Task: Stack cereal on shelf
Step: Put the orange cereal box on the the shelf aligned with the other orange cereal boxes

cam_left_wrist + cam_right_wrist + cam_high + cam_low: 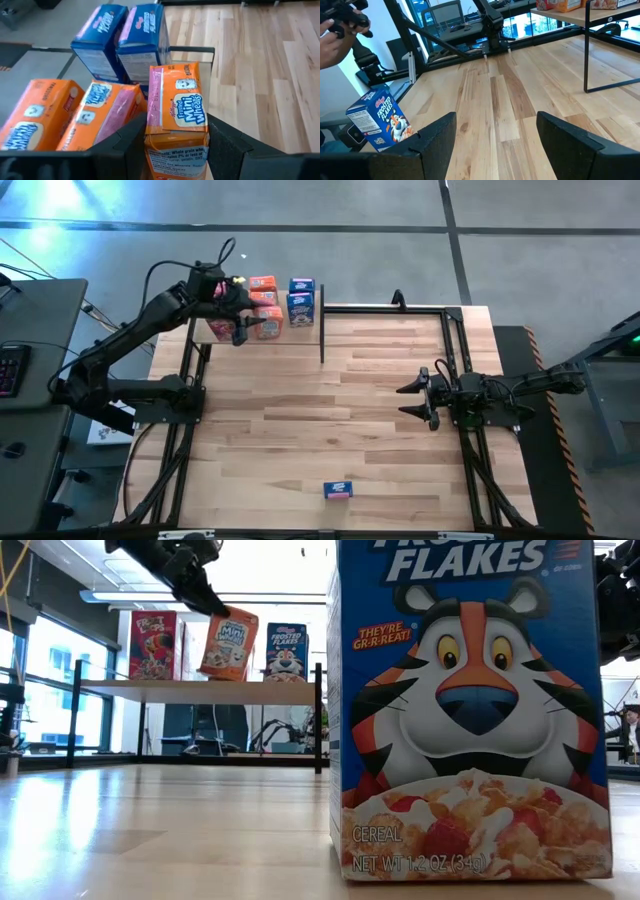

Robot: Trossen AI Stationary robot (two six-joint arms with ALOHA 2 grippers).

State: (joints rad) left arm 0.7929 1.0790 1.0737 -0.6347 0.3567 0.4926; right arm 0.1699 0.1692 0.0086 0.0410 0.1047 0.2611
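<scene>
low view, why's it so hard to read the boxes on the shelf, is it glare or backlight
Backlight mostly: in the low view bright windows and ceiling lights sit behind the shelf, darkening the box fronts, and the left pincer holding the orange box reads as a silhouette. The near Frosted Flakes box looms large and hides the right side. In the high view, glare marks the floor's top left corner.

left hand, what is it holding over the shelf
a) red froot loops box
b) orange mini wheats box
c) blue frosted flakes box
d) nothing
b: the left wrist view shows the left hand with its fingers either side of an orange mini wheats box, tilted above the shelf in the low view.
</scene>
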